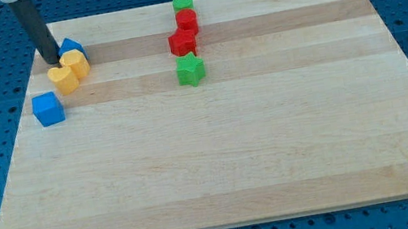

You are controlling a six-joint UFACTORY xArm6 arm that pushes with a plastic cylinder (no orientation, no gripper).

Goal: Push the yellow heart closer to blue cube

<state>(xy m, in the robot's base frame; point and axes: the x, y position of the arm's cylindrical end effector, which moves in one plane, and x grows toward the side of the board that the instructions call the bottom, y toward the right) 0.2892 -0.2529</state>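
Blue cube (48,109) just below yellow heart (63,78), my tip (53,61) just behind heart; no claw.

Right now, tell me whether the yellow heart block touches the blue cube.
Apart: bare wood shows between the yellow heart block and the blue cube.

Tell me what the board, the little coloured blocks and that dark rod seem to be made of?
The board looks like pale wood: long grain stripes in lighter and darker bands, matt finish. The blocks, such as the blue cube and the yellow heart, look like plastic: flat, saturated colour with a slight sheen. The rod is dark and smooth, perhaps metal or plastic; I cannot tell which.
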